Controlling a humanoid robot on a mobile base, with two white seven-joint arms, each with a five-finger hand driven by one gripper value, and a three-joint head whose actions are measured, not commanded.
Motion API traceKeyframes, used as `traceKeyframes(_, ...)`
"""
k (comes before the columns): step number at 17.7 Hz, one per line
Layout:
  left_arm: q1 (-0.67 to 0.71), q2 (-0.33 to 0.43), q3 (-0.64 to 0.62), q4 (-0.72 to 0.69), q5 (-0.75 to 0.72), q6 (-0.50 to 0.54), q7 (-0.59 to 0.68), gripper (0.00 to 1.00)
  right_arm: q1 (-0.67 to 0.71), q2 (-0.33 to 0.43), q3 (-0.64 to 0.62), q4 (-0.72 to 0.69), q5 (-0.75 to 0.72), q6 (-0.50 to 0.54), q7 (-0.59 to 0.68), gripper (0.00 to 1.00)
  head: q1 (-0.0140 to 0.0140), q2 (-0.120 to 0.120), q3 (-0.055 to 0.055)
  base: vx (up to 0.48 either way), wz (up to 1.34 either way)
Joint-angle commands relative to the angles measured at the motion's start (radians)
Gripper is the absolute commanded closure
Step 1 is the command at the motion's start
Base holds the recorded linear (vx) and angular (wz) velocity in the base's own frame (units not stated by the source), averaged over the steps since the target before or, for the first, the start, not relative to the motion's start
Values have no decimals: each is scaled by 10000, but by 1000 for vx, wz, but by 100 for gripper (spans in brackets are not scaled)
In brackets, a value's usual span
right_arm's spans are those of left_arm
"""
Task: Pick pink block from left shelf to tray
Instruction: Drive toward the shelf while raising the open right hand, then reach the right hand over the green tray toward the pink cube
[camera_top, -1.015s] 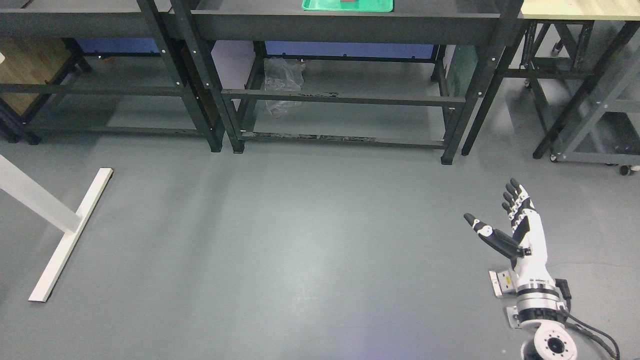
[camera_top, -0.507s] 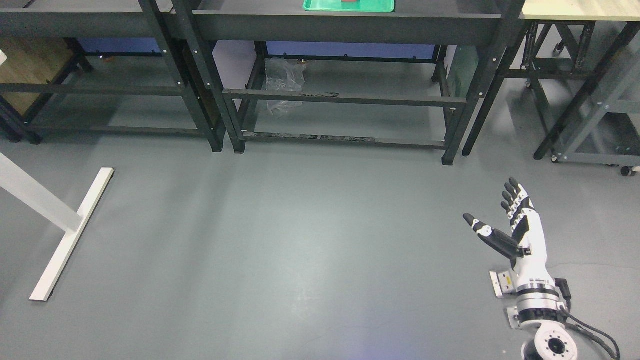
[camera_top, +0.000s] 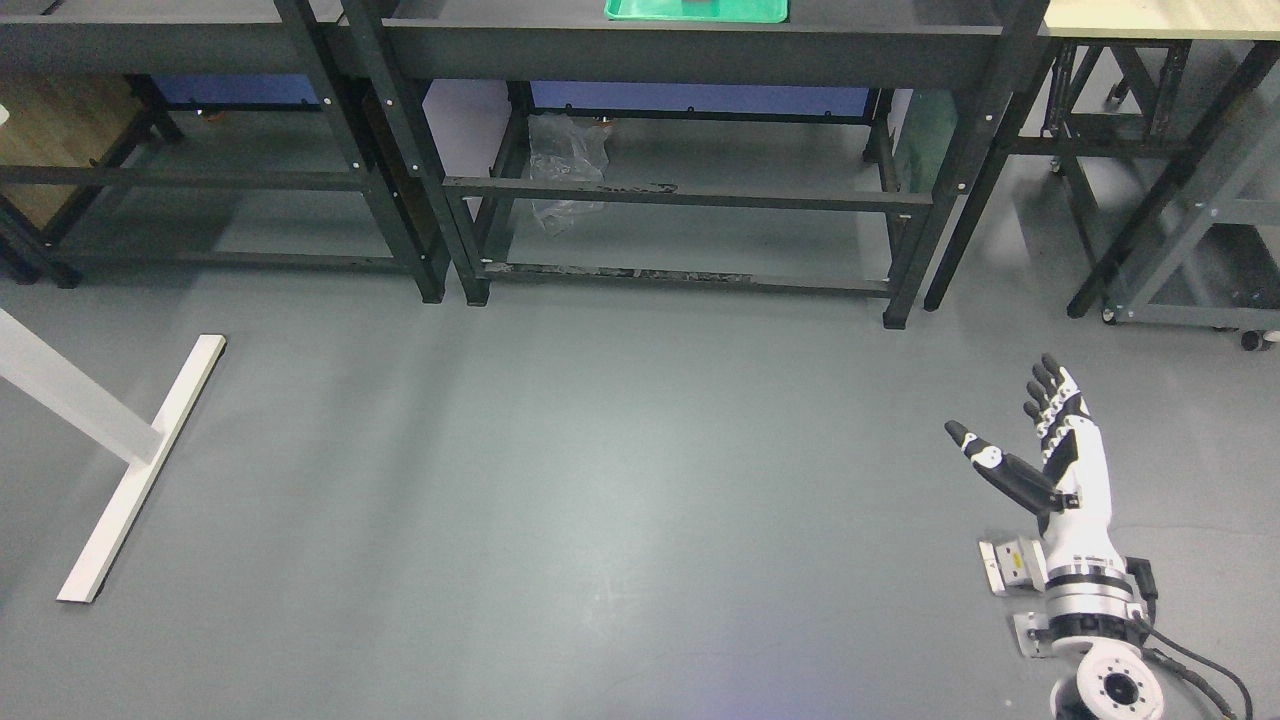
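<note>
Head view is showing just one hand, the right hand (camera_top: 1050, 450), hanging low at the lower right over bare floor with fingers (camera_top: 1050, 385) stretched out and thumb splayed, gripping nothing. No pink block is showing anywhere, so I can't give its direction or long axis. One green tray (camera_top: 640, 13) is sitting on the middle shelf (camera_top: 690, 45) top, far up and left of the hand. The left shelf (camera_top: 150, 50) is even farther left. Count: one tray, zero blocks visible.

Tray (camera_top: 650, 10) on middle shelf (camera_top: 690, 45); hand (camera_top: 1060, 460) lower right.
</note>
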Motion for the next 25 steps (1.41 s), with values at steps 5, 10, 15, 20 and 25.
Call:
traceKeyframes(5,92,175,0,0,-15,-1,-5,0,-204,-709,129,-947,8796,-105,-952,0,0,0,0,42,11)
traceKeyframes(10,92,175,0,0,-15,-1,-5,0,-188,-387,269,-947,8612,-305,-1059,0,0,0,0,117,53)
traceKeyframes(15,92,175,0,0,-15,-1,-5,0,-97,-372,269,-963,8597,-305,-1426,0,0,0,0,174,15)
traceKeyframes(20,92,175,0,0,-15,-1,-5,0,-96,-372,269,-1024,8597,-305,-1612,0,0,0,0,197,117)
traceKeyframes(25,92,175,0,0,-15,-1,-5,0,-127,-387,453,-993,8597,-305,-1474,0,0,0,0,211,426)
